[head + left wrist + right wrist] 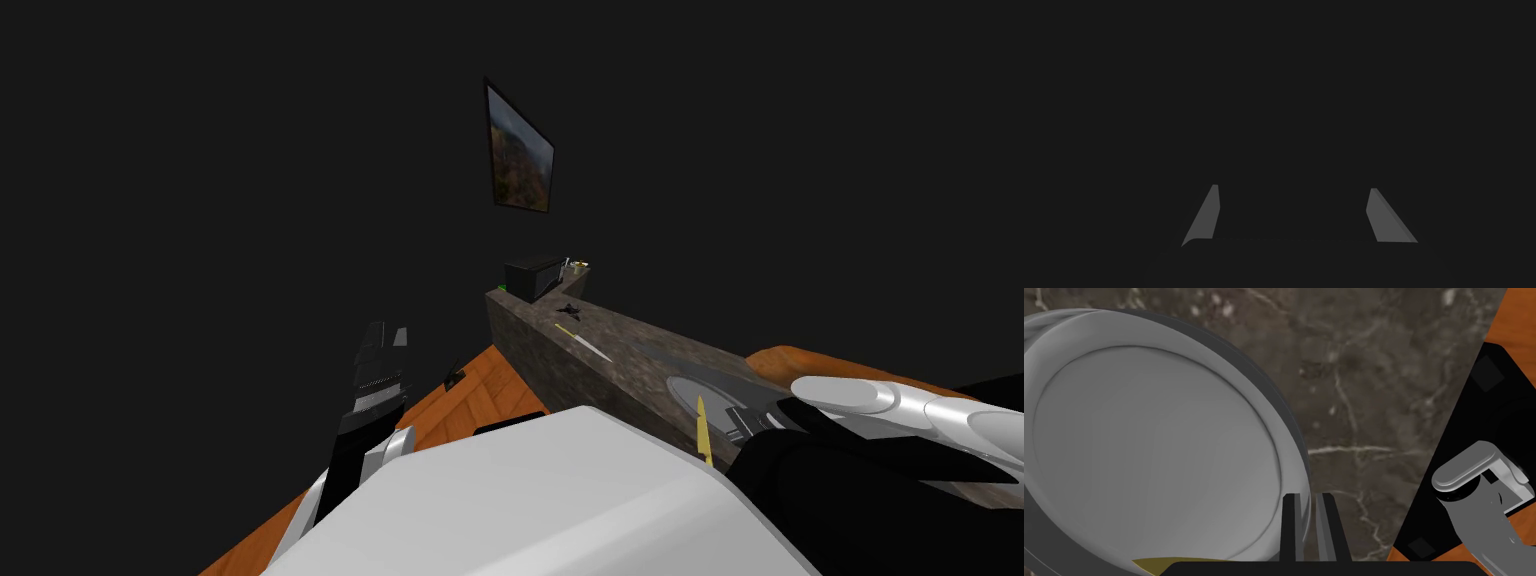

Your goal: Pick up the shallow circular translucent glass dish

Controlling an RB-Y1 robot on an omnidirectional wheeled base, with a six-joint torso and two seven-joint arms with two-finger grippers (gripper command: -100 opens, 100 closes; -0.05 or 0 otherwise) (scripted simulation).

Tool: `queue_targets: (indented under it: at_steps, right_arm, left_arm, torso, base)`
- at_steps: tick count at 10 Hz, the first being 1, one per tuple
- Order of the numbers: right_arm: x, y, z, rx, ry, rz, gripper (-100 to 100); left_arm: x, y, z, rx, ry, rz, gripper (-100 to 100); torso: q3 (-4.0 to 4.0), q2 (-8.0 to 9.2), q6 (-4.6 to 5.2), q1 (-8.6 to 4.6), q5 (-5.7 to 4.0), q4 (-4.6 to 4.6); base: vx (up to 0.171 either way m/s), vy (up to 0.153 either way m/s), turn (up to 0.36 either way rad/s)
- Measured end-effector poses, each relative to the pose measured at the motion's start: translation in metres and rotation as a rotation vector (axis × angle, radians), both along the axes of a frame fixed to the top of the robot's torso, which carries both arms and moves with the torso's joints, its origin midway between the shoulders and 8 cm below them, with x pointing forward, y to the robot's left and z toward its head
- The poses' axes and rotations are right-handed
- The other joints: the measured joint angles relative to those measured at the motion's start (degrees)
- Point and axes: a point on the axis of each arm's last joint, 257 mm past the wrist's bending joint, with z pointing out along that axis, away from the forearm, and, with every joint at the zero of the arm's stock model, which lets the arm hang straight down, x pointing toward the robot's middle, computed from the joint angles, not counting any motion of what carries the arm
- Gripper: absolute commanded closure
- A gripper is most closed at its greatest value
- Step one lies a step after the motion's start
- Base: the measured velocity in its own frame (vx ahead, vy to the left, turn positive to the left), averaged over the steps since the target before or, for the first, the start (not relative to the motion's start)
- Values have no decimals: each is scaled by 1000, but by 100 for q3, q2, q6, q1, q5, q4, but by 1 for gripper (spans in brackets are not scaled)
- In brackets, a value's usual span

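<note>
Currently my right gripper [1308, 500] is clenched on the rim of the shallow grey dish [1159, 438], which lies on the dark marbled counter [1364, 378]. Left gripper [1294, 215] has its fingers spread apart, beside the counter above the wood floor [460, 400].

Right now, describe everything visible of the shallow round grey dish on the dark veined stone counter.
The shallow round grey dish looks plain and smooth, with a wide flat floor, a low sloping wall and a thicker rim. It lies over the dark veined stone counter; whether it rests there or is lifted I cannot tell. The right gripper is shut on its rim, one finger inside and one outside. A yellowish patch shows at its near edge; I cannot tell what it is.
</note>
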Motion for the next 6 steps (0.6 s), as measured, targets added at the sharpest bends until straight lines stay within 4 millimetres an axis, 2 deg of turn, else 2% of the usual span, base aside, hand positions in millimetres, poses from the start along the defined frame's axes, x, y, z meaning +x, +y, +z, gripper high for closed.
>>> queue_targets:
  at_steps: [1,5,6]
  right_arm:
    - [0,0,0,0,0,0,100]
    - [24,-2,18,-1,1,25,100]
    - [25,-2,19,-1,0,26,0]
  left_arm:
    - [0,0,0,0,0,0,0]
    - [0,0,0,0,0,0,0]
    - [0,0,0,0,0,0,0]
  torso:
    - [0,0,0,1,0,0]
    - [5,9,-1,14,9,3]
    - [4,6,1,11,6,2]
  base:
    - [-11,5,-82]
    - [-20,7,-60]
    - [0,0,0]
